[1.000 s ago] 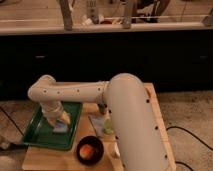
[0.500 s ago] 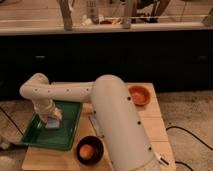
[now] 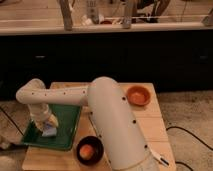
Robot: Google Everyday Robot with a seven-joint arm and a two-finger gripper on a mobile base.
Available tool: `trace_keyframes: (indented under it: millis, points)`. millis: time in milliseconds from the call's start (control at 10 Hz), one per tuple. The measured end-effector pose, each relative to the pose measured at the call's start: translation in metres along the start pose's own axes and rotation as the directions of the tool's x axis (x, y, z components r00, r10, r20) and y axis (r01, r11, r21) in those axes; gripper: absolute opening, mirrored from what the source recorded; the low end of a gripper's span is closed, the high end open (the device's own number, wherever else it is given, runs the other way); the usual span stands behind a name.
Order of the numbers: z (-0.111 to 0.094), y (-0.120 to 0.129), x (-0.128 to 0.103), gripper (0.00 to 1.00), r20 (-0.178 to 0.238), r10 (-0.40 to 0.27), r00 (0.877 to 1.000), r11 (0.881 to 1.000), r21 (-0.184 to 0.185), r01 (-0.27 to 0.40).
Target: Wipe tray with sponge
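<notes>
Gripper (image 3: 47, 125): low over the tray's left half, fingers closed on the sponge.
Sponge (image 3: 49, 131): pressed onto the tray, near its front-left corner.
Tray (image 3: 68, 124): on the bench (image 3: 150, 125), left side.
Change: the sponge has slid from the tray's middle toward the front-left.
Meaning: wiping seems under way; the right half probably still needs a pass.

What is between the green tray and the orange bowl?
In the camera view, the robot's white arm crosses that stretch of wooden tabletop; its gripper is over the tray, by the sponge.
</notes>
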Motion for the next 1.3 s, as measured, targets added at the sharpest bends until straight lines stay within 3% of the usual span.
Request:
trace_keyframes:
  millis: [200,400,1300]
  points:
    - [-0.012,0.029,-0.014,0.02,-0.006,0.029,1.000,1.000,-0.006,-0.029]
    - [-0.022,0.038,-0.023,0.02,-0.013,0.053,0.999,0.999,-0.012,-0.053]
    - [-0.023,0.037,-0.023,0.02,-0.014,0.052,0.999,0.999,-0.012,-0.052]
